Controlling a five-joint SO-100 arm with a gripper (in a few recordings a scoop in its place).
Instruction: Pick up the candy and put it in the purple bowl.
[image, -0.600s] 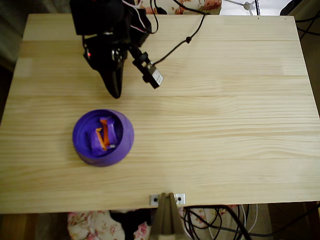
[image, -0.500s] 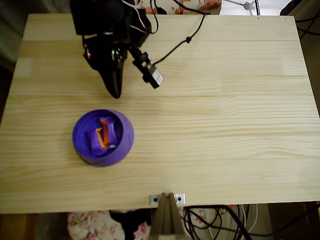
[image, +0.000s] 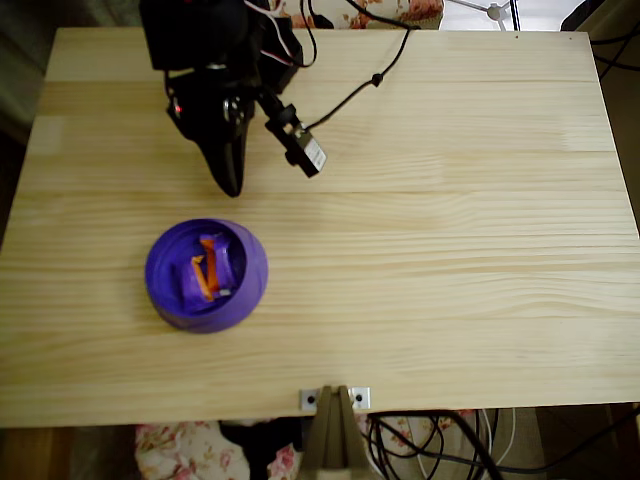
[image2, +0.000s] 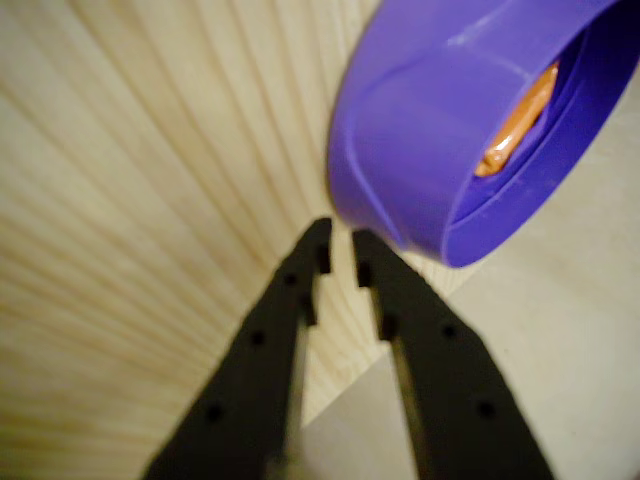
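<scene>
The purple bowl (image: 170, 300) stands on the left half of the wooden table in the overhead view. Inside it lies purple-wrapped candy (image: 208, 268) with orange patches; I cannot separate the pieces clearly. My black gripper (image: 232, 186) points down at the table just beyond the bowl's far rim, apart from it. In the wrist view the gripper (image2: 342, 245) has its two fingers nearly together with nothing between them, and the bowl (image2: 420, 130) sits close ahead at upper right, with an orange bit of candy (image2: 515, 125) showing over its rim.
A black cable (image: 365, 85) trails across the table's far side to the arm. The wrist camera (image: 303, 150) sticks out to the right of the gripper. A metal bracket (image: 335, 398) sits on the near edge. Bare wood (image: 450, 250) spreads right of the bowl.
</scene>
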